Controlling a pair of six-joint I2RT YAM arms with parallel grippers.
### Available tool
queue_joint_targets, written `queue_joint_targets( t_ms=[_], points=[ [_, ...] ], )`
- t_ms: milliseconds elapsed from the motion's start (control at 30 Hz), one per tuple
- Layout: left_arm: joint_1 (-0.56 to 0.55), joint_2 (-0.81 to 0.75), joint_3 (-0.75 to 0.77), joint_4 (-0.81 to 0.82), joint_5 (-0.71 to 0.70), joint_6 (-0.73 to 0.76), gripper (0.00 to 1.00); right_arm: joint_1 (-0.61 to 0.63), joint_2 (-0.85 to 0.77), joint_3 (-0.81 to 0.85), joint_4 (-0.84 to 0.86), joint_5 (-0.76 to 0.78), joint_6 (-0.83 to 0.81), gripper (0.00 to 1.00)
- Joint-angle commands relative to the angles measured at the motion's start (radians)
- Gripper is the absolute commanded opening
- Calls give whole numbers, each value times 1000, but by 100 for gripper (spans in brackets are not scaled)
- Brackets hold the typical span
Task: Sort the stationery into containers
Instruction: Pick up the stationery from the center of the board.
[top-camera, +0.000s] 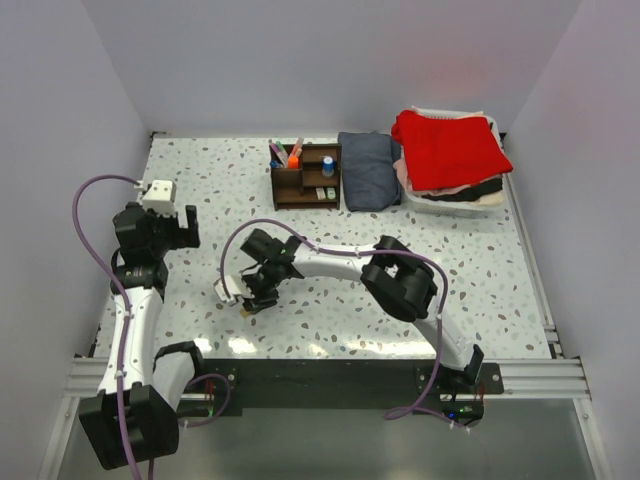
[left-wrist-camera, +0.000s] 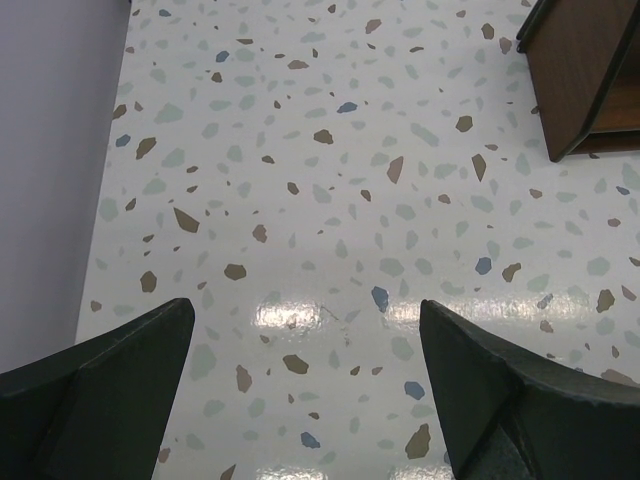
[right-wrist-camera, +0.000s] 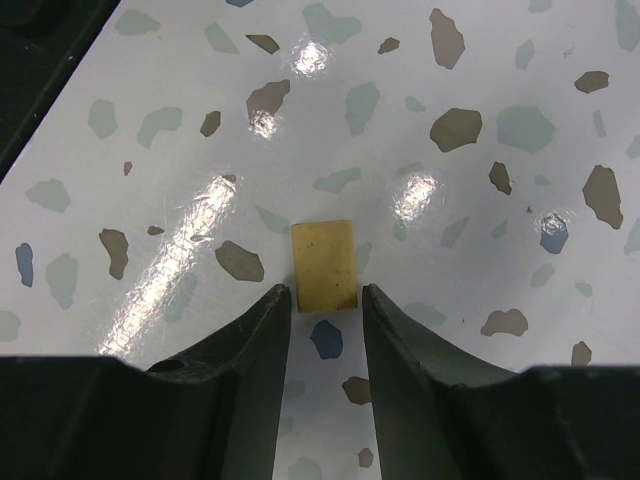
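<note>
A small tan block (right-wrist-camera: 325, 266) lies flat on the speckled table, also visible in the top view (top-camera: 244, 311). My right gripper (right-wrist-camera: 327, 292) is low over it, narrowly open, its fingertips flanking the block's near end without clearly pressing it. The dark brown organizer (top-camera: 305, 182) stands at the back; its corner shows in the left wrist view (left-wrist-camera: 585, 85). It holds pens (top-camera: 279, 153), an orange-banded marker (top-camera: 295, 152), a blue-capped item (top-camera: 328, 166) and pale pieces (top-camera: 325, 193). My left gripper (left-wrist-camera: 305, 385) is wide open and empty above bare table at the left.
A folded dark cloth (top-camera: 368, 170) lies right of the organizer. A red cloth (top-camera: 450, 148) tops a pile of clothes in a white basket (top-camera: 455, 200) at the back right. White walls close the left, back and right sides.
</note>
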Motion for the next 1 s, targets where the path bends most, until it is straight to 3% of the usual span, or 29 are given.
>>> queue_joint_targets(
  t_ms=[0, 167, 333, 533, 600, 667, 800, 967],
  points=[
    [1, -15, -12, 48, 17, -20, 100, 11, 37, 36, -52, -21, -18, 35],
    [1, -5, -9, 51, 33, -31, 100, 9, 36, 51, -56, -21, 44, 22],
    [1, 40, 56, 60, 56, -35, 100, -27, -27, 108, -86, -3, 190, 19],
    [0, 132, 140, 125, 85, -49, 100, -148, -176, 57, -4, 28, 488, 19],
    [1, 172, 175, 138, 92, -60, 100, -196, -222, 33, 72, 54, 675, 19],
    [1, 213, 206, 157, 102, -69, 100, -253, -277, -30, 127, 133, 814, 18],
    [1, 270, 244, 209, 117, -80, 100, -287, -334, -93, 194, 299, 888, 18],
    [1, 339, 281, 246, 119, -97, 100, -322, -320, -83, 211, 523, 1092, 8]
  ],
)
